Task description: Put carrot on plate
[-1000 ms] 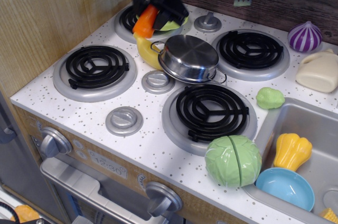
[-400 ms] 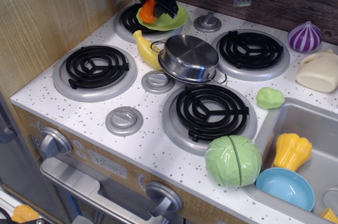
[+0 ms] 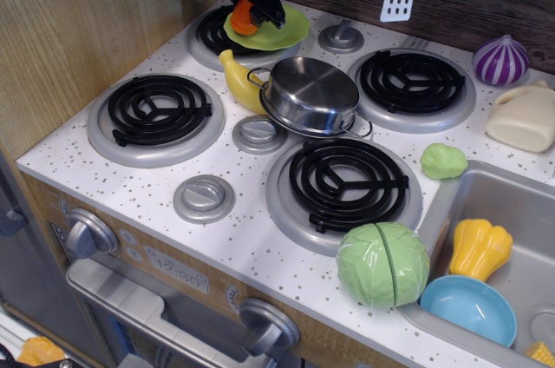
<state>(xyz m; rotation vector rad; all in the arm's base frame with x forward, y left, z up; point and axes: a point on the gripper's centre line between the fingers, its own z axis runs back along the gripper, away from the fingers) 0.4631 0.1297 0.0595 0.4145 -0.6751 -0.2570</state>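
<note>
The orange carrot (image 3: 242, 19) stands tilted on the left part of the lime-green plate (image 3: 279, 32), which lies on the back left burner. My black gripper (image 3: 253, 5) comes down from the top edge and is right over the carrot. Its fingers (image 3: 270, 10) sit close around the carrot's upper end and look shut on it. The carrot's lower end touches the plate. The gripper hides the carrot's top.
A yellow banana (image 3: 238, 80) and a steel pot (image 3: 310, 95) lie just in front of the plate. A green cabbage (image 3: 382, 264), a squash (image 3: 478, 248) and a blue bowl (image 3: 468, 308) are at the right by the sink. A purple onion (image 3: 500, 60) is at the back right.
The gripper has moved back and down with the carrot, from above the plate's front edge to the plate. The carrot now rests on the plate.
</note>
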